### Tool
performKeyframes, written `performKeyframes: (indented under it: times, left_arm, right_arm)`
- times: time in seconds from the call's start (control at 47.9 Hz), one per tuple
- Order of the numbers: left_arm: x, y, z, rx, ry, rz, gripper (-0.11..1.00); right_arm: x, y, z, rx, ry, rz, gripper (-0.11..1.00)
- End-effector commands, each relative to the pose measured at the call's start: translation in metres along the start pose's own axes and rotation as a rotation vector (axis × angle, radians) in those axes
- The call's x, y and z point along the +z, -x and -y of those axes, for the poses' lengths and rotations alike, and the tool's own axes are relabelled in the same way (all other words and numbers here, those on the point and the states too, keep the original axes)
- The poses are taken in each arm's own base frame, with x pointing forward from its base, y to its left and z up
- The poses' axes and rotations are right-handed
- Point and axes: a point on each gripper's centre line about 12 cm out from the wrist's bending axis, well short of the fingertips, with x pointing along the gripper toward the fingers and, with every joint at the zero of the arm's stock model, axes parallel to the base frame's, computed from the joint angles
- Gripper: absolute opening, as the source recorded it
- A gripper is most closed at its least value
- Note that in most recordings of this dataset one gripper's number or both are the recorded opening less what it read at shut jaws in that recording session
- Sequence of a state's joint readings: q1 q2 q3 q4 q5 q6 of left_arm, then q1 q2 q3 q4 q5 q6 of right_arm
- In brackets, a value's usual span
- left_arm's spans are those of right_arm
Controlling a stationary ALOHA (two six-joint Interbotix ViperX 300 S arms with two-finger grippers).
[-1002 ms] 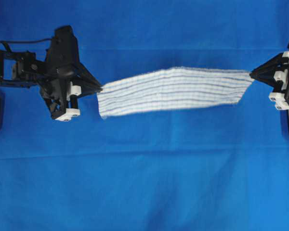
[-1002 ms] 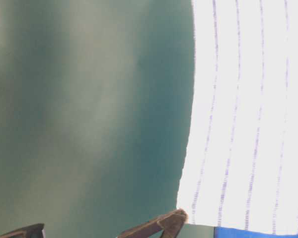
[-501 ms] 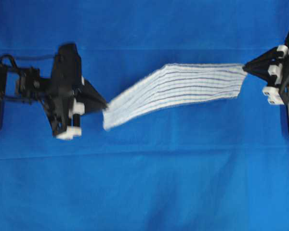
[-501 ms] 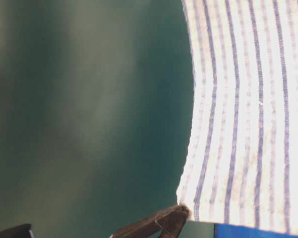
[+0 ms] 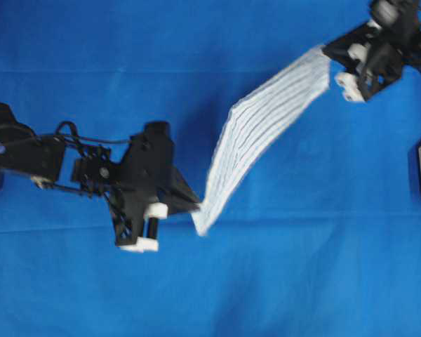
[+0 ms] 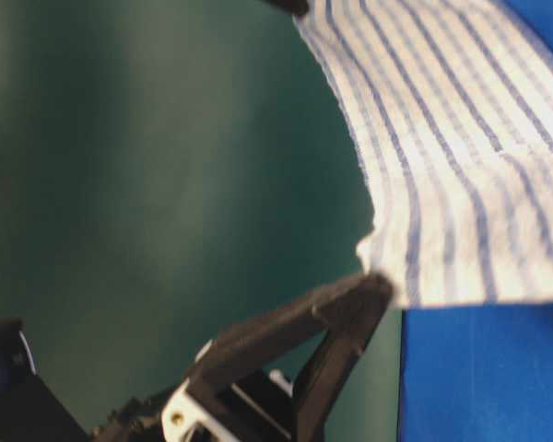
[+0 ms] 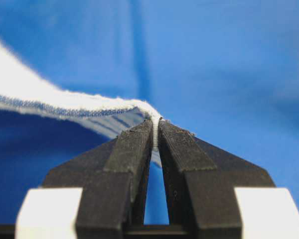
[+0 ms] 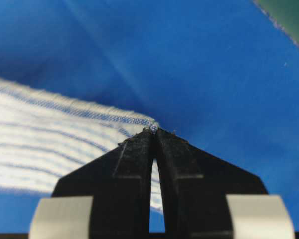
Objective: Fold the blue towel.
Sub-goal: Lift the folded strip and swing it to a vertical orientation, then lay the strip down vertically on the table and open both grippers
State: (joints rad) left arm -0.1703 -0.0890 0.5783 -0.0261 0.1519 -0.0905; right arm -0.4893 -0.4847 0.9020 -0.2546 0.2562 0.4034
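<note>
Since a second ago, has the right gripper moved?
Yes. Overhead, the right gripper went from the picture's right edge up and inward, still pinching the blue towel.

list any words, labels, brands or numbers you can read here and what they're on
None can be read in any view.
The blue towel bears only stripes, no tag or print.
The left gripper, the right gripper and the plain blue cloth show no markings.
</note>
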Motion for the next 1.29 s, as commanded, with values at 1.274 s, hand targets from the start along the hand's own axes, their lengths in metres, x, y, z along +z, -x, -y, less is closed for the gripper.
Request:
performKeyframes:
  times: [1.274]
  left_arm:
    - [0.119, -0.139, 0.025, -0.025, -0.161, 0.262, 0.04]
  right_arm:
    - [0.022, -0.001, 0.023, -0.102, 0.026, -0.018, 0.03]
